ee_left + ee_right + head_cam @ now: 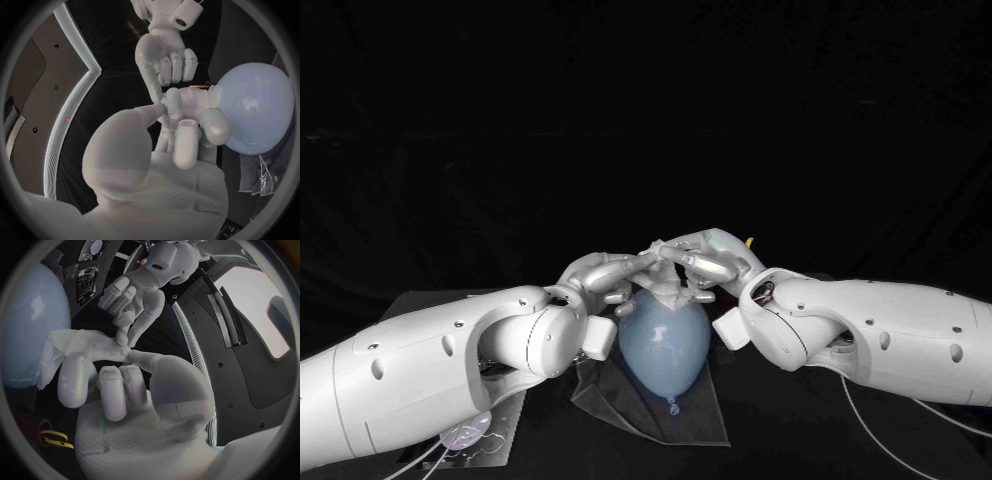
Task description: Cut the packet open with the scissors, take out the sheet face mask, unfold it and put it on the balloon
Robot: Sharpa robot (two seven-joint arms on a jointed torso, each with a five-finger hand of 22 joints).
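Both arms come in low from the bottom corners of the head view, left arm (430,380) from lower left and right arm (891,335) from lower right. Wrists angle inward, so the hands meet at frame centre, just above the balloon's top.

Left robot hand (606,272): fingers curled in, thumb and a fingertip closed together on the top edge of the sheet face mask (81,342). Pinch contact is clearest in the right wrist view.

Right robot hand (711,258): thumb pressed onto the same mask edge, other fingers (112,390) lying close together, part curled, against the sheet. It has hold of the mask. Fingertips of the two hands are touching or nearly so.

Mask: white, crumpled, partly opened, draped vs. upper end of the balloon (664,345).

Balloon: pale blue, centre frame, knot end toward the bottom edge. It lies on a dark grey cloth (639,410) on the bench (423,300).
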